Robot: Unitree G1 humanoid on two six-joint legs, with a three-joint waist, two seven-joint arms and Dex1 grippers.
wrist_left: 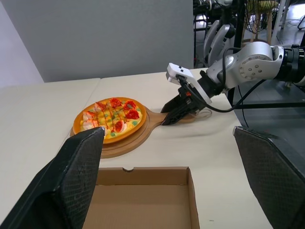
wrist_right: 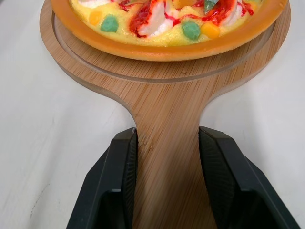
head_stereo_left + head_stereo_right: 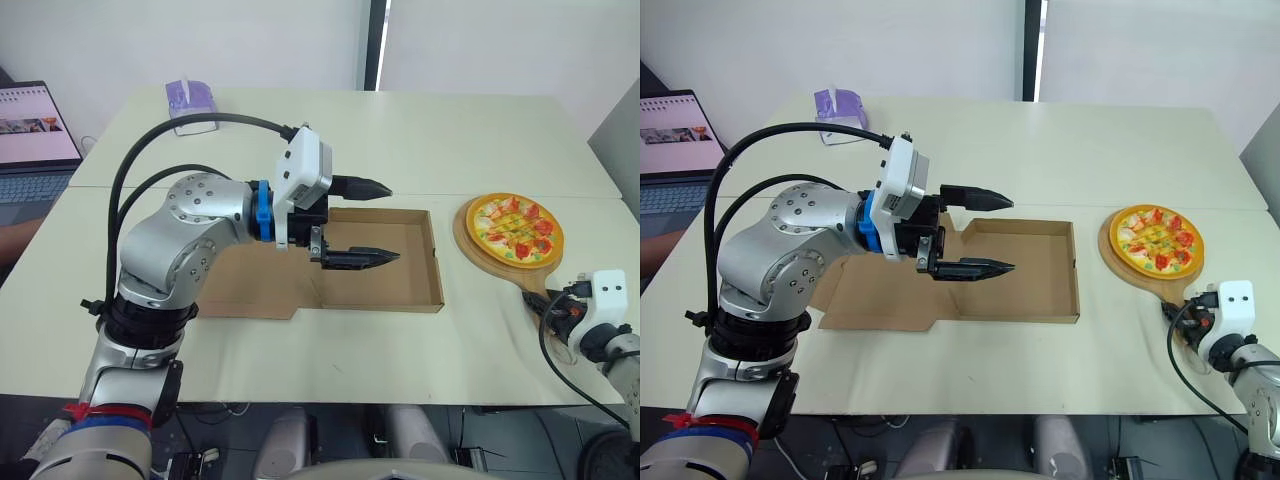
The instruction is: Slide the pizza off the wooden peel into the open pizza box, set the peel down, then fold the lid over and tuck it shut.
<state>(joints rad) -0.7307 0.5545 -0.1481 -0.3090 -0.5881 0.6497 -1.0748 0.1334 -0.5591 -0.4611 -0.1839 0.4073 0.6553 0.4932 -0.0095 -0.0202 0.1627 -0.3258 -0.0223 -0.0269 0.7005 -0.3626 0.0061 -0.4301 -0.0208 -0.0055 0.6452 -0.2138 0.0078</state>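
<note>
We see the right gripper (image 2: 167, 136) with its jaws closed on the handle of the round wooden peel (image 2: 162, 90). The peel lies on the pale bench (image 3: 450, 140) and carries the orange topped pizza (image 3: 515, 228). The handle points to 5 o'clock. The open brown cardboard pizza box (image 3: 405, 285) lies at 9 o'clock from the peel, apart from it. The left gripper (image 3: 393, 222) hovers above the box, jaws wide open.

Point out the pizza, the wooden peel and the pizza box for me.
pizza (image 3: 515, 226): left eye view, middle of its topped face.
wooden peel (image 2: 167, 152): right wrist view, on the handle.
pizza box (image 3: 410, 275): left eye view, bare floor of the open tray.
</note>
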